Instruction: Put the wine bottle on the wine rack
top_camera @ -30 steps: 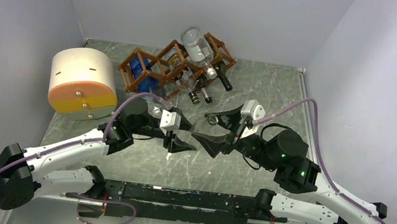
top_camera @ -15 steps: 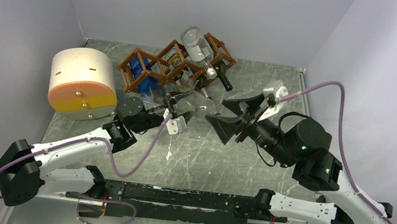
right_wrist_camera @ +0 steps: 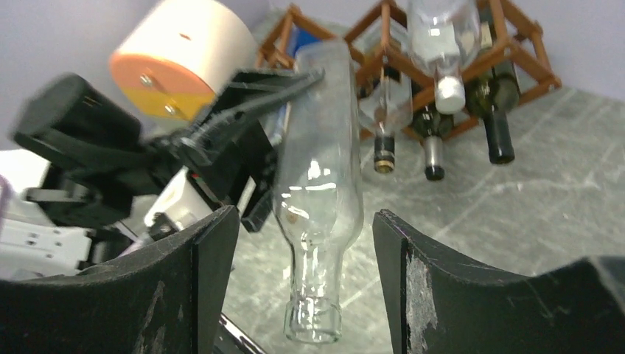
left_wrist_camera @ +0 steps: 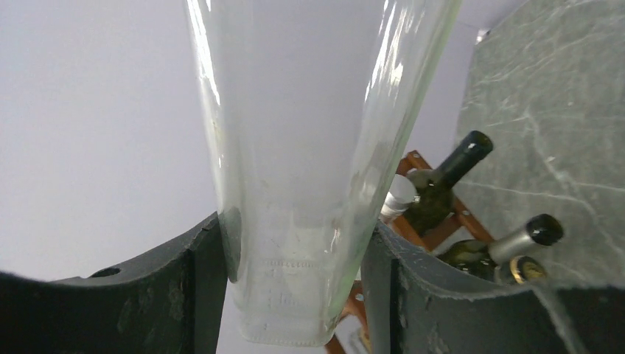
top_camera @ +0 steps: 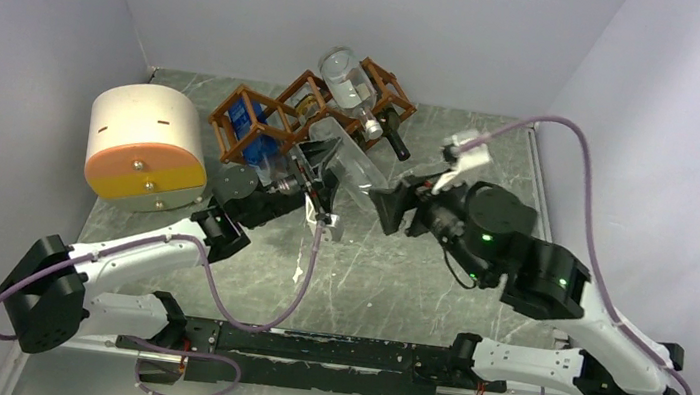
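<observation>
Wine bottle (right_wrist_camera: 322, 169), clear glass and apparently empty, is held just in front of the wine rack (top_camera: 254, 105). My left gripper (left_wrist_camera: 295, 284) is clamped on its base end. My right gripper (right_wrist_camera: 302, 221) stands spread wide on either side of the neck, not touching it. Glass is stiff, slick and breakable, so I judge the thick body the safest place to hold. Dark bottles (right_wrist_camera: 495, 110) already fill several cells and their necks jut out toward me. The cream-and-orange drum (top_camera: 146, 147) sits to the left.

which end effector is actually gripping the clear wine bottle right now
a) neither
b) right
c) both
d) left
d: the left wrist view shows the left end effector pinching the base of the clear wine bottle on both sides, while the right end effector is spread wide, not touching the neck.
</observation>
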You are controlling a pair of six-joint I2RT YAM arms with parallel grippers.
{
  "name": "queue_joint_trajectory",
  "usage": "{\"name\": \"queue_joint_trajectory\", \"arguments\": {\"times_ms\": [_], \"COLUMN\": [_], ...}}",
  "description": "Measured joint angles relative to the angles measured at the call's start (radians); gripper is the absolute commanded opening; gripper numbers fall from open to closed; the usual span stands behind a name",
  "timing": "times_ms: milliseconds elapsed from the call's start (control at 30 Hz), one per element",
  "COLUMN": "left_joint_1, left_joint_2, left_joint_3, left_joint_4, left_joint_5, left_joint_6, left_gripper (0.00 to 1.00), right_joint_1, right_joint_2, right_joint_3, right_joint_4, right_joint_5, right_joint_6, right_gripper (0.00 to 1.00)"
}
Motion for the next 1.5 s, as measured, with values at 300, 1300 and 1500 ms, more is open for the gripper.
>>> {"name": "queue_joint_trajectory", "arguments": {"times_ms": [300,1300,1500], "left_joint_1": [0.000,-0.045,-0.043], "left_joint_2": [0.008,0.043,0.043], "left_joint_3": [0.085,0.120,0.173], "left_joint_4": [-0.053,-0.211,-0.322], "left_joint_5": [0.006,0.053,0.034], "left_joint_6": [0.171,0.346,0.286], "left_gripper": [0.07,0.07,0.11], "right_joint_1": [0.000,-0.017,-0.034], "right_joint_2": [0.135,0.212,0.212], "right_joint_3": [0.001,-0.026,-0.029], "right_joint_4": [-0.221,-0.261,-0.237], "right_joint_5": [-0.003,0.062,0.058], "right_joint_6": [0.113,0.122,0.134], "right_gripper": [0.70,0.28,0.00]}}
